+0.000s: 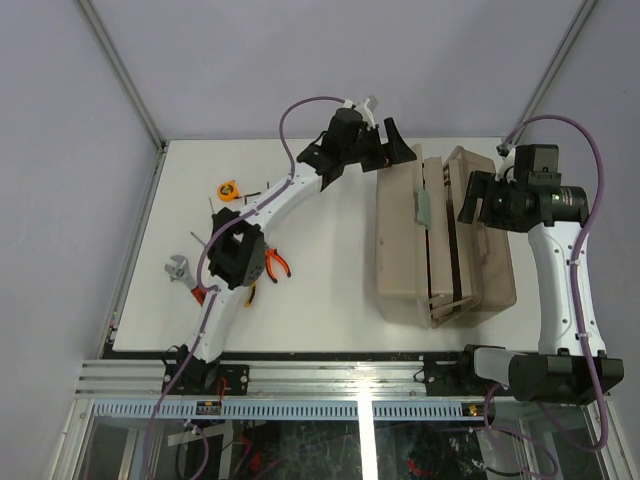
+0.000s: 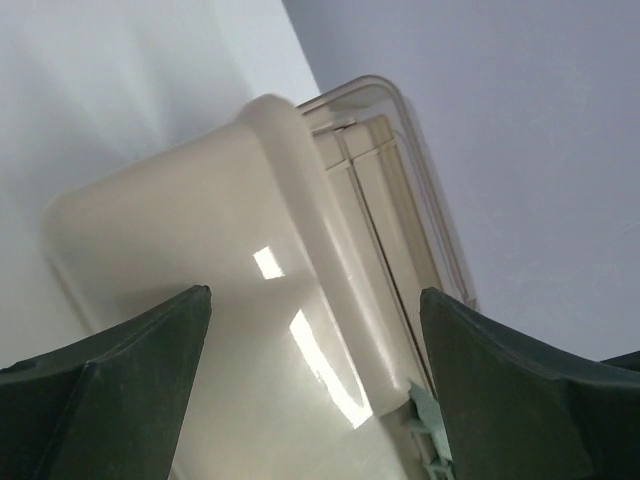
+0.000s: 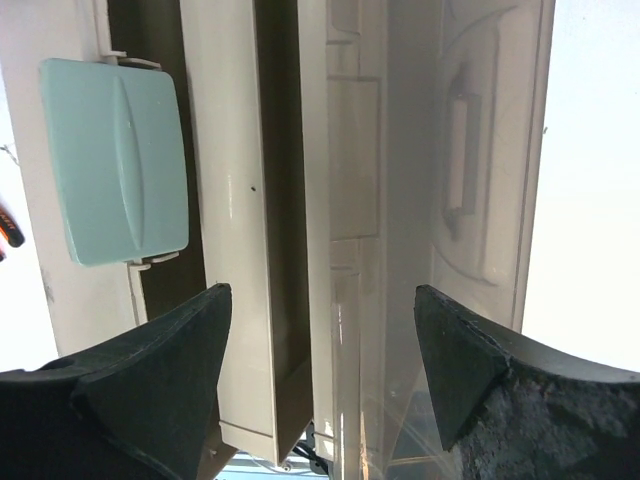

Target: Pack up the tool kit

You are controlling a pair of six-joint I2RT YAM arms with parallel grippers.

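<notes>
The tool kit's beige toolbox lies at the right of the table with its translucent brown lid swung open to the right. Its green latch sits on the upper edge. My left gripper is closed on the box's far left corner; its wrist view shows the box's outer wall and the latch between the jaws. My right gripper is open and empty above the open box; its wrist view shows the latch, an inner tray and the lid.
Loose tools lie at the table's left: an orange tape measure, a wrench, orange-handled pliers and a yellow screwdriver, partly under the left arm. Walls close in the back and left.
</notes>
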